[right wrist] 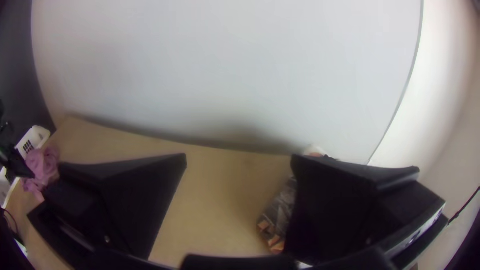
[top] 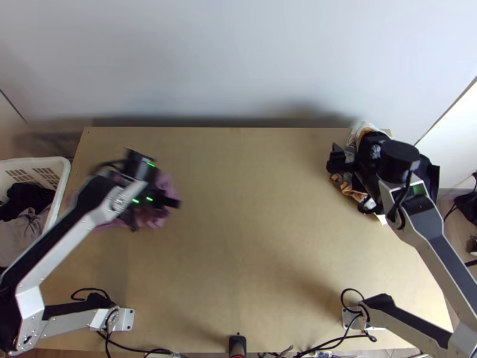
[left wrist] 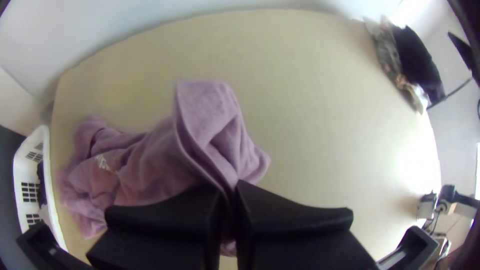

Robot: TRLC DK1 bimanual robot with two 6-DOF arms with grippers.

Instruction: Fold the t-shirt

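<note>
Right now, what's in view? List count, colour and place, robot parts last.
bunched fabric T-shirt: 1, mauve, table's left part
plastic basket: 1, white, beside table's left edge
cloths: uncounted, dark and pale, in basket
cloth pile: 1, black and patterned, far right corner
wooden table: 1, light brown, centre
wall: 1, pale grey, behind
cables: several, black, near edge
arms: 2, silver and black, both sides
left gripper: 1, black, jaws shut on T-shirt
right gripper: 1, black, by pile, jaws open
</note>
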